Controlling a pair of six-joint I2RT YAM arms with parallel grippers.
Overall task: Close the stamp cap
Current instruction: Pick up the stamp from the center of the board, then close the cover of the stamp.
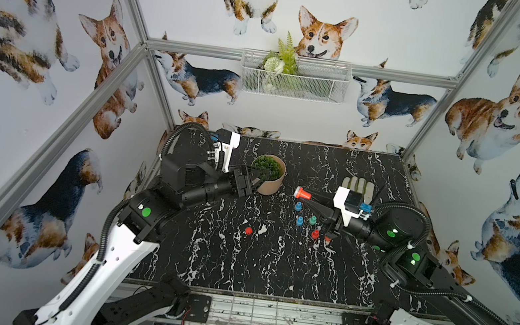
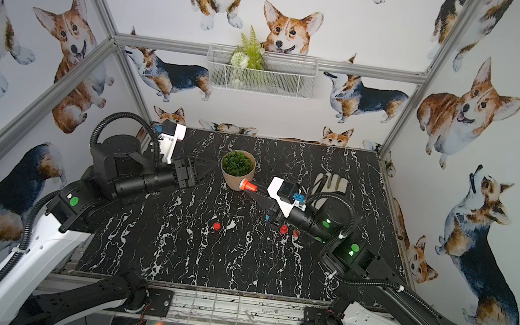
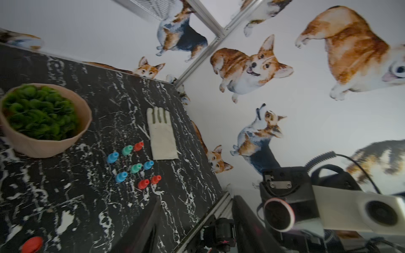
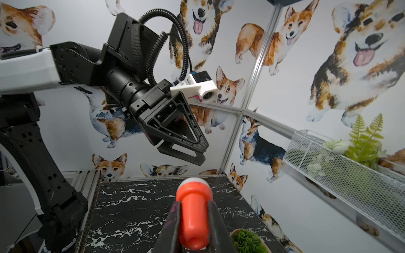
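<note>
- Locate red cap (image 1: 248, 231) lying loose on table (image 1: 235, 271), unheld.
- Observe right gripper (image 4: 194, 203) clenched around orange stamp (image 1: 303, 193), raised above table.
- Observe left gripper (image 4: 202, 154) released, empty, near plant pot (image 1: 268, 187).
- Judge step as cap retrieval; next, grasp cap with left gripper, align with stamp mouth.
- Cannot confirm stamp face condition: too blurred.

Front half of tabletop (image 1: 235, 271) open, only a red cap (image 1: 248, 231) lying near the middle. Far side crowded: plant pot (image 1: 267, 185) left of centre, glove (image 3: 163, 140) to the right, small stamps (image 3: 136, 168) clustered between them, just beside the glove.
</note>
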